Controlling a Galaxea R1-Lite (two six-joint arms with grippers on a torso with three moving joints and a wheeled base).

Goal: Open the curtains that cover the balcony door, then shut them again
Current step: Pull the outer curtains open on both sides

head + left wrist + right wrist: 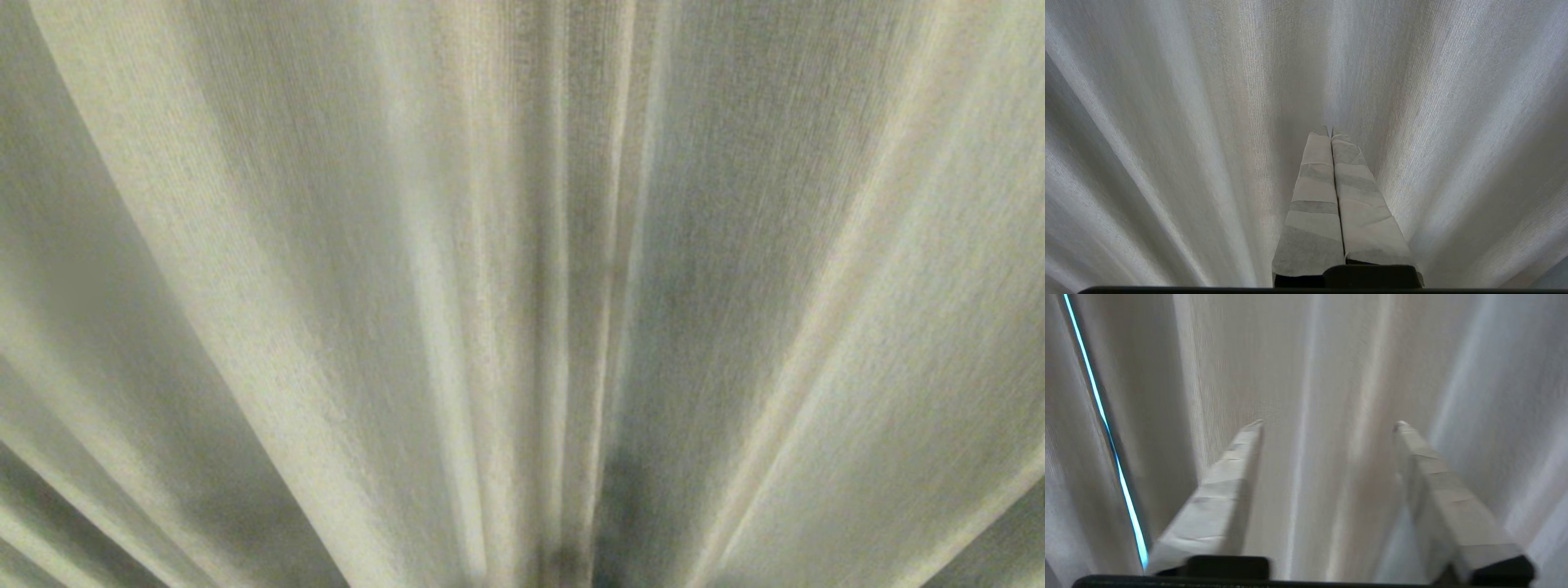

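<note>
A: How did the grippers stand?
B: The right gripper [1327, 422] was spread before a fold, pinching nothing; the left gripper [1329, 131] was pressed together, empty.
A: And progress?
B: The curtains [326, 269] hung drawn across everything; opening and closing both remained. One thin bright slit [1106, 428] showed; two grippers; the panels couldn't be counted.

The head camera faces the curtains [522, 294] from very close — pleated pale fabric fills its whole frame. The left wrist camera looks along the left hand [1331, 131] straight at the same cloth, also near. The right wrist camera sights past the right hand [1327, 424] at the folds — a thin bright slit [1106, 428] shows there only. All three share the curtain fabric.
</note>
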